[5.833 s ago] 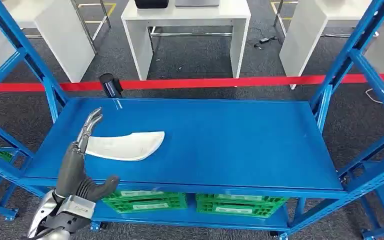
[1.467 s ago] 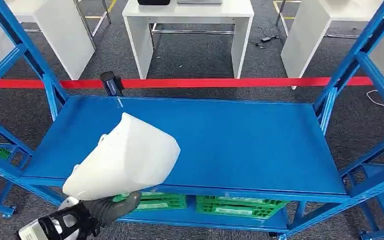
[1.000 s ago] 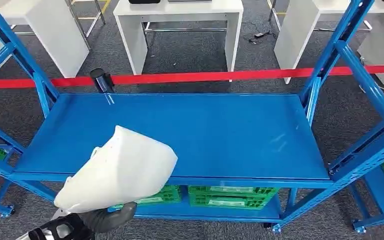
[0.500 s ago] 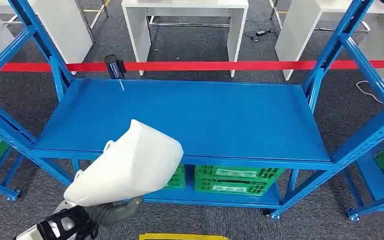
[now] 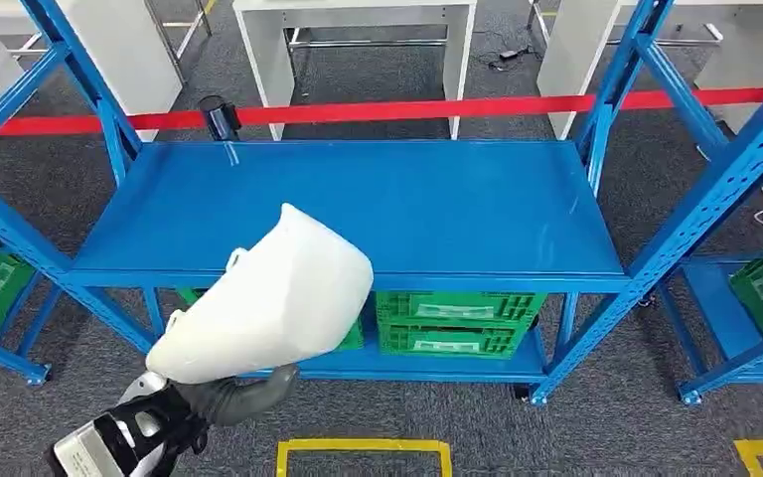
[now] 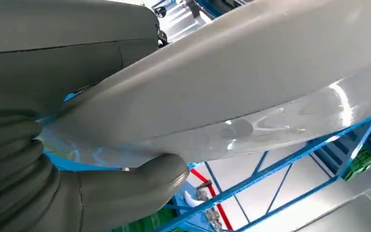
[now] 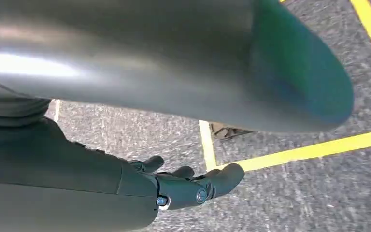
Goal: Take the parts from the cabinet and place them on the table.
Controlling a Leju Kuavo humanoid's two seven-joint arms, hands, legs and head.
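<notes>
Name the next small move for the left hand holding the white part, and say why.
Probably keep the grip and carry on backing away from the blue shelf toward a table: the left hand grips the white part from beneath, already lifted off the shelf, over the carpet.

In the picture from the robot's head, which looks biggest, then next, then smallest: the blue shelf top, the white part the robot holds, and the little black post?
1. Blue shelf top: looks biggest.
2. White part held by the left hand: it is nearer the camera, so it may look bigger than it really is.
3. Black post: smallest.
</notes>
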